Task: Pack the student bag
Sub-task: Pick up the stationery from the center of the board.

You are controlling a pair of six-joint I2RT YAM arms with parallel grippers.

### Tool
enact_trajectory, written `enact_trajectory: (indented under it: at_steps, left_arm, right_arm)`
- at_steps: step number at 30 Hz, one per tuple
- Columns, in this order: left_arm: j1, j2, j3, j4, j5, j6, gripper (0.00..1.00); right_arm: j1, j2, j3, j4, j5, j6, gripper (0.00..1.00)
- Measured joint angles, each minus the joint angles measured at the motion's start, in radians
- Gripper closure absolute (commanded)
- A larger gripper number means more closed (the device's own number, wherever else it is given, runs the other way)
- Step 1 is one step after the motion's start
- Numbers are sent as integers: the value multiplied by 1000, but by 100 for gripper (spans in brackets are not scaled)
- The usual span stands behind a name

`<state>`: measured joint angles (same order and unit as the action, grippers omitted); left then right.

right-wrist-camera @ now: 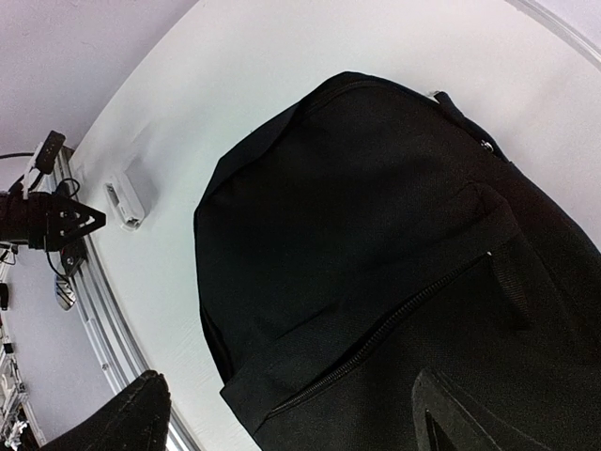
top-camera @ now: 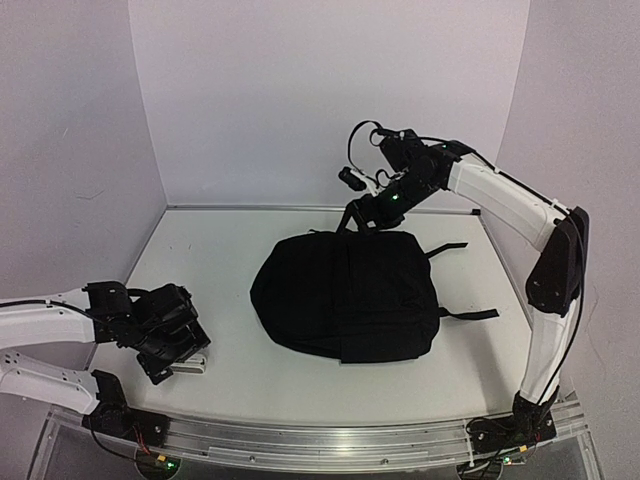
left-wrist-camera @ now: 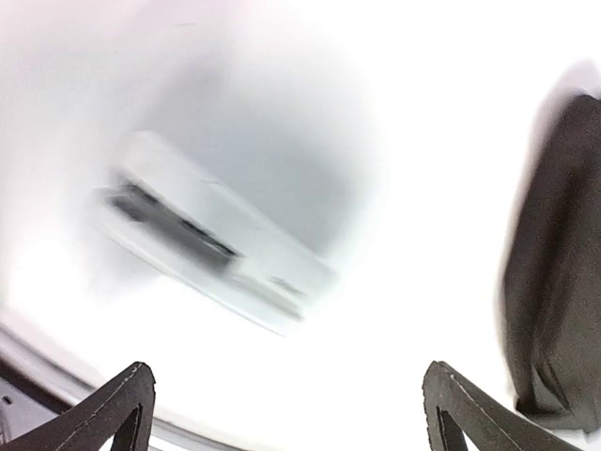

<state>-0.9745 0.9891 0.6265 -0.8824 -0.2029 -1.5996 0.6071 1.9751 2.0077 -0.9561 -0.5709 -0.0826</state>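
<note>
Centrally on the white table (top-camera: 230,385) lies the student bag (top-camera: 345,295), pale walls (top-camera: 300,100) around

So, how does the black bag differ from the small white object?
The black bag is large, dark and soft; the white object is small, pale and looks rigid. The bag lies mid-table; the white object lies near the left front edge. Both rest on the table.

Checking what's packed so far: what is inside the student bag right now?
Cannot tell. The student bag lies on the table, its black fabric hiding any contents; the zip seen by the right wrist looks closed.
</note>
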Motion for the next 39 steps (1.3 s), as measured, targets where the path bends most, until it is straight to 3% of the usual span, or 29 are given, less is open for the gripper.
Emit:
enact_trajectory:
  at_steps: [7, 20, 30, 39]
  left_arm:
    - [0, 99, -15, -66, -54, -178, 0]
    - [18, 80, -177, 123, -188, -259, 0]
    - [200, 200, -161, 365, -204, -126, 2]
    - [344, 387, -52, 581, -81, 31, 17]
  right_arm:
    - [0, 0, -12, 6, 0, 0, 10]
    - [0, -3, -43, 14, 0, 2, 9]
    - [0, -3, -43, 14, 0, 8, 9]
    - [0, -22, -58, 14, 4, 8, 9]
